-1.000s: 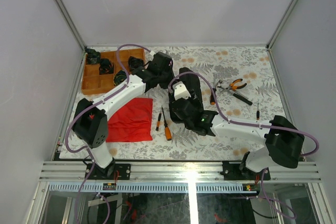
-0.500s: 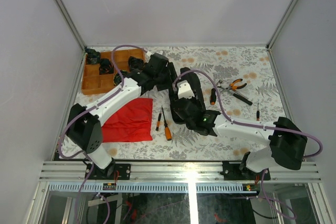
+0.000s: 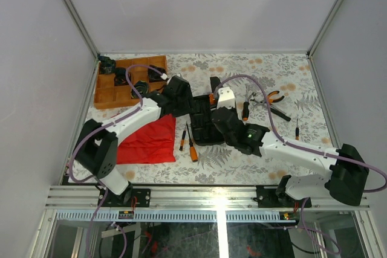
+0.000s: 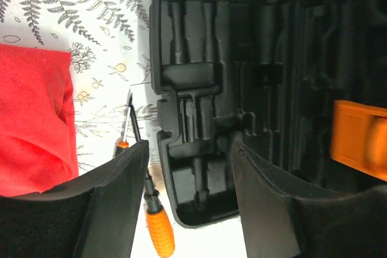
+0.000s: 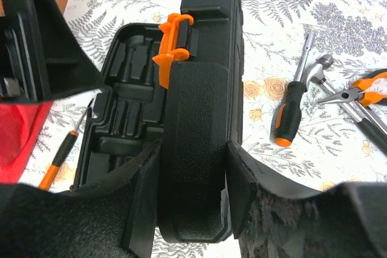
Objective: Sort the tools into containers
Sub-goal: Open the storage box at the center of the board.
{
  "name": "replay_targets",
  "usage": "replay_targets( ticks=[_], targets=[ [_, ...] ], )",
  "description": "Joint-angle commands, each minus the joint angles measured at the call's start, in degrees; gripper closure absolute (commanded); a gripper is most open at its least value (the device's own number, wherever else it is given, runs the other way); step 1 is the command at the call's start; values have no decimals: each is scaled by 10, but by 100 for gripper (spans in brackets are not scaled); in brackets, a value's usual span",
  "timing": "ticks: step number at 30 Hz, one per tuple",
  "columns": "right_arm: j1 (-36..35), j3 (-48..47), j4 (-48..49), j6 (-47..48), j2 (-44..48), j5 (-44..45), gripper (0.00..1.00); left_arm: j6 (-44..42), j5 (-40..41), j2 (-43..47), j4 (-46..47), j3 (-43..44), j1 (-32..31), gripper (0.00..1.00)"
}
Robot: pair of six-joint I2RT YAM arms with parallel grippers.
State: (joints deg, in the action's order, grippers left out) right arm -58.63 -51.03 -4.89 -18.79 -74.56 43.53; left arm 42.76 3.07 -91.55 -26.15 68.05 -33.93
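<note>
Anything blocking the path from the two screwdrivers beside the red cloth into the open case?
Nothing visible. The screwdrivers lie on the table beside the case; its slots look empty, and the right claw holds the lid up.

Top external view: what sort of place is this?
Probably a robot lab test cell: white walls box in a fern-print cloth; left arm and right arm are bolted to an aluminium rail.

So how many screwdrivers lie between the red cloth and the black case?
2: a short screwdriver nearer the cloth, a longer screwdriver by the case. Others may be hidden.
</note>
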Motion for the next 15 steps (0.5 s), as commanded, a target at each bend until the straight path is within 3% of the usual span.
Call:
replay_targets(
  ticks=[1,6,15],
  targets=[
    [35,4,23,-47,51,-51,51,-19,-1,-38,52,-6,5,46],
    [77,41,30,-71,88,-102,52,-25,-17,-73,71,-7,6,49],
    [104,94,34,-117,136,-124,47,-21,-24,-117,92,-18,7,69]
  ],
)
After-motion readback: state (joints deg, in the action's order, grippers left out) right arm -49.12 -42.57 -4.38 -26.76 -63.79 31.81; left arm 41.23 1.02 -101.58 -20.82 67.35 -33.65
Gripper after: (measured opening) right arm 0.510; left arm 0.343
